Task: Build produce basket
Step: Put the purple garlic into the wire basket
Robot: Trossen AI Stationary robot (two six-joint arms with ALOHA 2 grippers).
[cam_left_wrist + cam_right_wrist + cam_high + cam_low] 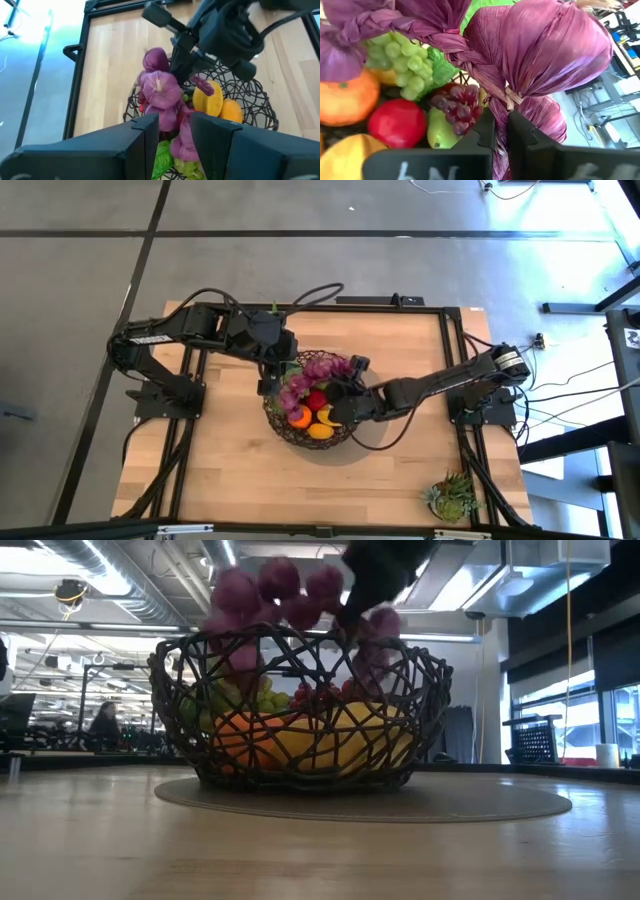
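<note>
The dark wire-mesh basket [283, 432] [300, 710] stands on a grey round mat [480, 802] at the table's middle. In it lie an orange [299, 419], a yellow fruit [322, 426], a red apple [397, 122], green grapes [400, 60] and purple grapes [455, 105]. A braided string of purple bulbs [318, 370] [285, 595] is held above them. My left gripper [278, 380] [175, 120] is over the basket's far-left rim. My right gripper [345, 392] [501, 117] is over its right half. Only my right gripper is shut on the string. My left gripper is part open and empty above the string's bulbs [167, 117], coming slanting down from the table's left. The string runs below the fingers toward the other gripper, its lowest part down among the fruit. My right gripper pinches the braided stem [499, 102] just under a large bulb [555, 45], coming from the table's right across the braid. The upper bulbs stand up above the basket's rim; the lower ones hang down into it.
A spiky green succulent [452, 495] stands near the table's near right corner. Bare wood [220, 470] lies near and left of the basket, and more [410, 350] to its far right. Black frame rails [452, 360] run along the table's sides.
</note>
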